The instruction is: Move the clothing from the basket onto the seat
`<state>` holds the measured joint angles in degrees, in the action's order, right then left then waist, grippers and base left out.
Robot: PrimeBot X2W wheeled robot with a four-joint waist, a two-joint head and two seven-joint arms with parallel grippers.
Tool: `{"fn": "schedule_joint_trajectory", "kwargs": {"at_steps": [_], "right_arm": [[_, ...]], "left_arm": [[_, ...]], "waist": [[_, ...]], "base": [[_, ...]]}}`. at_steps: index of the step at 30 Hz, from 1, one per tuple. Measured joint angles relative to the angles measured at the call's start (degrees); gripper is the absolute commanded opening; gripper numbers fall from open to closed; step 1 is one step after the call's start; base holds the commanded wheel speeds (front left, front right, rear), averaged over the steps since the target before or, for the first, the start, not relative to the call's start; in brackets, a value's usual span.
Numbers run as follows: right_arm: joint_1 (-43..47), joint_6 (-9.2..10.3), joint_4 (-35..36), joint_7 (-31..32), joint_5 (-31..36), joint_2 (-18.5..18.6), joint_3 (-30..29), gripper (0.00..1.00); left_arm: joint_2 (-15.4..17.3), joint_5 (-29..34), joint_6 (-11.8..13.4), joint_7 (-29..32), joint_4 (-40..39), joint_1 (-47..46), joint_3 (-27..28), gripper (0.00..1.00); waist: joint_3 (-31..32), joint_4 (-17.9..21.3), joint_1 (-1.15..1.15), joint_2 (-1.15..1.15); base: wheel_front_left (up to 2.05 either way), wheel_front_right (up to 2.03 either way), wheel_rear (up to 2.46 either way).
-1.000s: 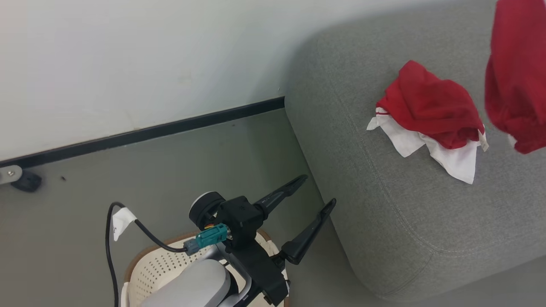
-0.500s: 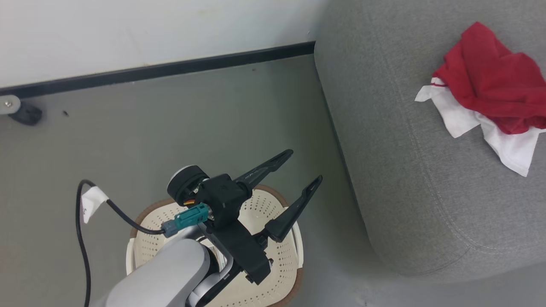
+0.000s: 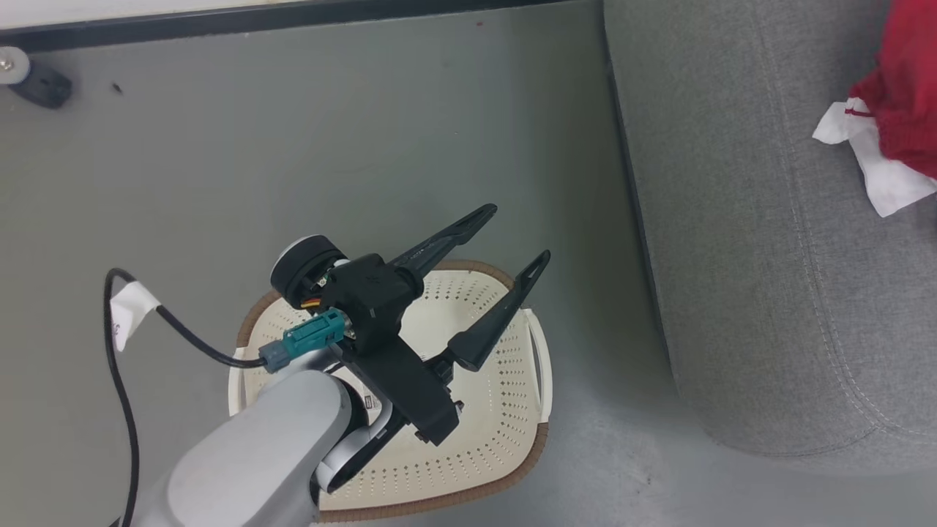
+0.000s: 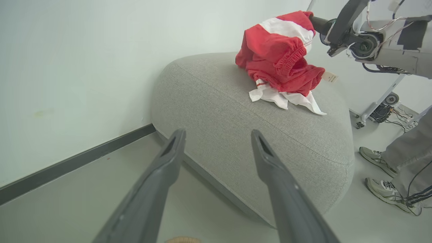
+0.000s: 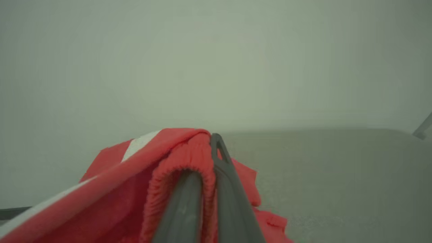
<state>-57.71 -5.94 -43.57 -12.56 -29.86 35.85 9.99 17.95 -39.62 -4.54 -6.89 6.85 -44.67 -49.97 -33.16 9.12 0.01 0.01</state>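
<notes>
The cream basket (image 3: 483,417) stands on the floor, and the part of its holed bottom that I can see is bare. My left gripper (image 3: 517,234) hovers over its far rim, open and holding nothing; its fingers (image 4: 168,158) point toward the grey seat (image 4: 219,98). A red and white garment (image 4: 287,96) lies crumpled on the seat, cut off by the right edge in the head view (image 3: 904,110). My right gripper (image 5: 209,145) is shut on the elastic hem of a second red garment (image 4: 275,44), held up over that pile.
A white wall with a black skirting runs behind the floor (image 3: 366,146). A dark castor (image 3: 33,80) sits at the far left. A person's shoes (image 4: 374,158) and a wheeled stand (image 4: 388,101) are beyond the seat. A tagged cable (image 3: 132,322) trails from my left arm.
The head camera has tilted down and left, so the basket now shows nearly whole and the seat slid right. The left gripper stays open; the hanging garment left the head view.
</notes>
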Motion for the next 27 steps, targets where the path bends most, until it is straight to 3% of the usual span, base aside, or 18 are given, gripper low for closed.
{"fn": "schedule_joint_trajectory", "kwargs": {"at_steps": [15, 17, 18, 19, 27], "right_arm": [[2.61, -1.13, -10.78, 6.88, -2.01, -2.05, 4.77, 0.01], [2.60, -1.14, -10.98, 7.47, -2.01, -2.36, 5.34, 0.41], [2.60, -1.14, -11.05, 7.54, -2.01, -2.31, 5.47, 0.83], [2.60, -1.14, -11.04, 7.77, -2.05, -2.16, 5.84, 0.99], [3.15, -1.14, -10.37, 10.62, -4.70, -1.58, 9.72, 1.00]], "left_arm": [[-0.03, -0.18, -0.05, -2.34, 2.47, 0.45, 0.89, 1.00], [-0.53, -0.20, -0.08, -2.37, 2.85, 0.44, 0.77, 1.00], [-0.78, -0.21, -0.08, -2.40, 3.08, 0.44, 0.69, 1.00], [-0.97, -0.22, -0.09, -2.77, 3.34, 0.45, 0.62, 1.00], [-1.18, -0.74, -0.59, -3.88, 5.60, 1.06, 0.59, 1.00]], "waist": [[1.36, 0.40, -0.02, -0.01], [1.90, 0.54, -0.02, -0.01], [2.18, 0.58, -0.02, -0.01], [2.47, 0.61, -0.02, -0.01], [5.14, 0.61, -0.02, -0.01]], "base": [[0.00, 0.00, 0.00], [0.00, 0.00, 0.00], [0.00, 0.00, 0.00], [0.00, 0.00, 0.00], [0.00, 0.00, 0.00]]}}
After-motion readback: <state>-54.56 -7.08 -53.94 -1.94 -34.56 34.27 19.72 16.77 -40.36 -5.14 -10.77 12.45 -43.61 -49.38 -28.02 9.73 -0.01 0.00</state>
